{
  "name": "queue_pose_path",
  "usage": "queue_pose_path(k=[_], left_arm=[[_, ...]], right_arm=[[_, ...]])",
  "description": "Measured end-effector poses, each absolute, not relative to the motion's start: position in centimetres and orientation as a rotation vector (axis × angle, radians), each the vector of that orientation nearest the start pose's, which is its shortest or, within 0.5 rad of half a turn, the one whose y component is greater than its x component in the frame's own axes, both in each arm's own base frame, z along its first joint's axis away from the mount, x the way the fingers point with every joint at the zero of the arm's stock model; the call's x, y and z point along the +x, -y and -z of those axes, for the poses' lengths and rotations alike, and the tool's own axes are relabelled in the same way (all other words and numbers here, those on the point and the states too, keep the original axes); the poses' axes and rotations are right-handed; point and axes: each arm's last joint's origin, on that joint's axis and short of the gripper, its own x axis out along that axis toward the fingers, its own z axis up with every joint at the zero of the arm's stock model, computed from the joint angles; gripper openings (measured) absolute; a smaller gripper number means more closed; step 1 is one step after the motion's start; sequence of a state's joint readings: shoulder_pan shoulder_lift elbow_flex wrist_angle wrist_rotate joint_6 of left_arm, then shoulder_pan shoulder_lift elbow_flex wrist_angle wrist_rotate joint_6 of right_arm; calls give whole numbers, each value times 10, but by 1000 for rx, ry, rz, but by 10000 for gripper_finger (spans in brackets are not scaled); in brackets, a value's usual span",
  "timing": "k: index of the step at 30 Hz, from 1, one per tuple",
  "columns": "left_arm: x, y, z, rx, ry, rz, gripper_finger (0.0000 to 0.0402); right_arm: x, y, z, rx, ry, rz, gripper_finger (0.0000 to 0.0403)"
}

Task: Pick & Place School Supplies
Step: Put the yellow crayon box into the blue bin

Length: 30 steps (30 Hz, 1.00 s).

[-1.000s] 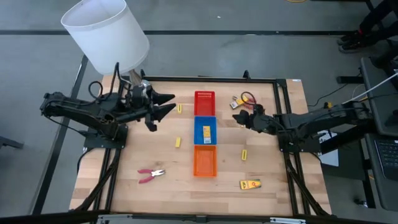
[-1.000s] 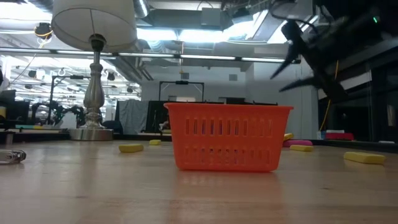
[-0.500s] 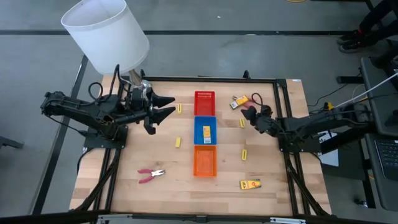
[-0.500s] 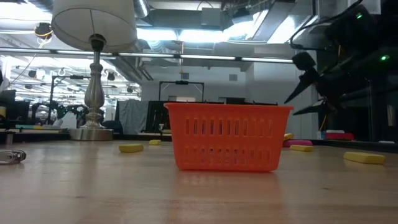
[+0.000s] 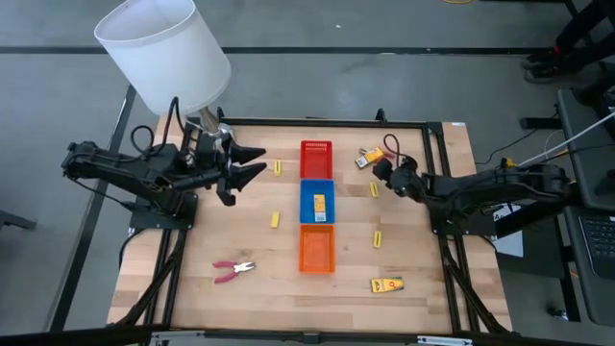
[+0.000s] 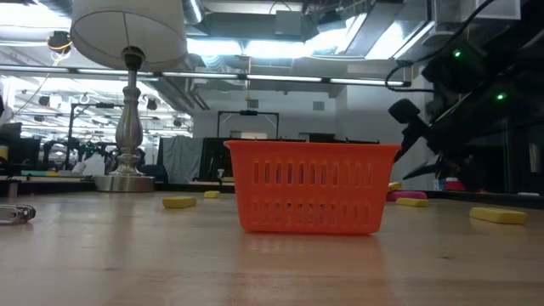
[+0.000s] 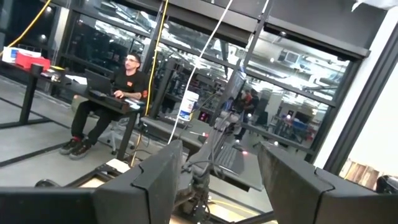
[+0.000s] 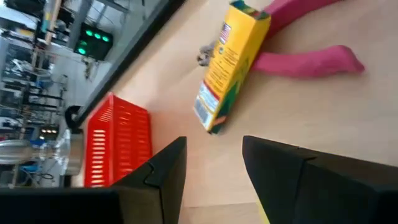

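Nearby, right end effector (image 5: 377,174) (open); yellow packet (image 8: 231,65)

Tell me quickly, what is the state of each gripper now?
Left gripper: open, holding nothing, raised near the lamp.
Right gripper: open, empty, facing the yellow packet.
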State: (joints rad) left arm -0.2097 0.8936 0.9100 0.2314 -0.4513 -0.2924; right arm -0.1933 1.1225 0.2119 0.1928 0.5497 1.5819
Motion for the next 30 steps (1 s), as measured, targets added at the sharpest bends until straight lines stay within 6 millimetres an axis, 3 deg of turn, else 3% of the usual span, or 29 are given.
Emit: queue_pose_path(k=[18, 30], left_arm=[[176, 24, -402, -382, 304, -206, 207], [170, 23, -406, -398, 327, -209, 207]], right_arm=[[195, 75, -110, 1254, -173, 1103, 162], [194, 88, -104, 1236, -175, 1154, 162]])
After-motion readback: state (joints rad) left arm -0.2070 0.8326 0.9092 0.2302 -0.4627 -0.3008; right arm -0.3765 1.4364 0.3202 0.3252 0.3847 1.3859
